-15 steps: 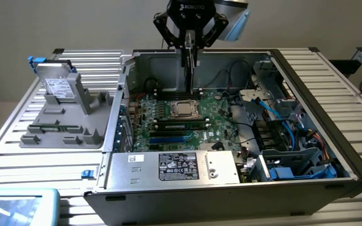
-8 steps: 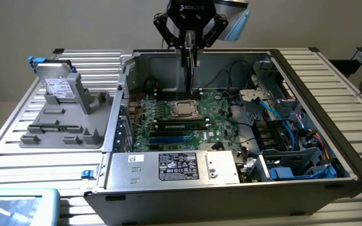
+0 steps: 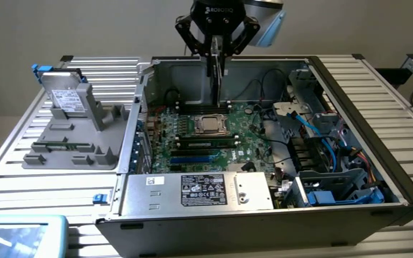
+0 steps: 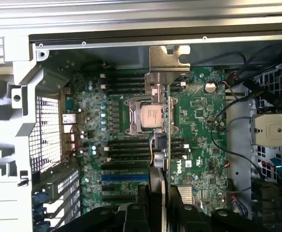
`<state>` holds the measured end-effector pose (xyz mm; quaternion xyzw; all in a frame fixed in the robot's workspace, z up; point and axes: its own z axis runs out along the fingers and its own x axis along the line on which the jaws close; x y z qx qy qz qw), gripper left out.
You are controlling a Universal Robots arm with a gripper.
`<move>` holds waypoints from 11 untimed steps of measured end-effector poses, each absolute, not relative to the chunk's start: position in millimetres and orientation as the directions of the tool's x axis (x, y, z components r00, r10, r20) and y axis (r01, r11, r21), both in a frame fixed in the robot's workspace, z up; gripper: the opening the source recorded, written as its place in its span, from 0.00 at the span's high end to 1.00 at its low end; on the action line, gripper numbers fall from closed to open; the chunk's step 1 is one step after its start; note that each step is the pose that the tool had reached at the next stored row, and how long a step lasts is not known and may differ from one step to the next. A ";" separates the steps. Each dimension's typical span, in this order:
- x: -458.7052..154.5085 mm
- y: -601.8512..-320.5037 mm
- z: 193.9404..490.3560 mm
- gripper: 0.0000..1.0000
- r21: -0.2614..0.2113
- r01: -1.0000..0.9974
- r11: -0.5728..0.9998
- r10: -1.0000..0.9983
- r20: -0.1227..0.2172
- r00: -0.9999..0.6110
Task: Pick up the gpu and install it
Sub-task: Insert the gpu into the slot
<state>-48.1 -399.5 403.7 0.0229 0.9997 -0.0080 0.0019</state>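
One black two-fingered gripper (image 3: 216, 52) does the work here, above a slatted silver metal worktop (image 3: 20, 166). Near the worktop's edge on the exterior view's left sits a grey plastic holder (image 3: 56, 156). A silver hard drive with a white label (image 3: 69, 99) stands propped in it, and a narrow green memory stick (image 3: 64, 146) lies in it lower down. Across the worktop's middle lies an open black tower computer case (image 3: 400, 188), its green motherboard (image 3: 192, 156) facing up. Over the board's far half hangs the gpu (image 3: 214, 80), a small flat expansion card with a green circuit face, a black cooler and a silver end bracket (image 4: 169, 63). The jaws are pinched on its top edge, one finger to each face, so it hangs straight below them with the bracket at the end toward the case's far wall, above the square processor socket (image 3: 208, 124). It looks light and stiff but fragile; the bare board edge seems the safest hold, away from the cooler and contact strip. Toward the exterior view's right, blue cables (image 3: 314, 129) cross the drive bays.
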 end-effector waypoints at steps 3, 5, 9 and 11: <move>-48.1 -399.4 402.8 0.72 -0.008 -0.009 1.000 -0.009 -0.004 -1.000; -48.1 -399.4 402.6 0.72 -0.005 -0.045 0.999 -0.045 -0.004 -0.999; -48.1 -399.4 402.4 0.72 -0.004 -0.117 0.993 -0.117 -0.004 -0.993; -48.1 -399.4 402.1 0.72 -0.004 -0.154 0.988 -0.154 -0.004 -0.988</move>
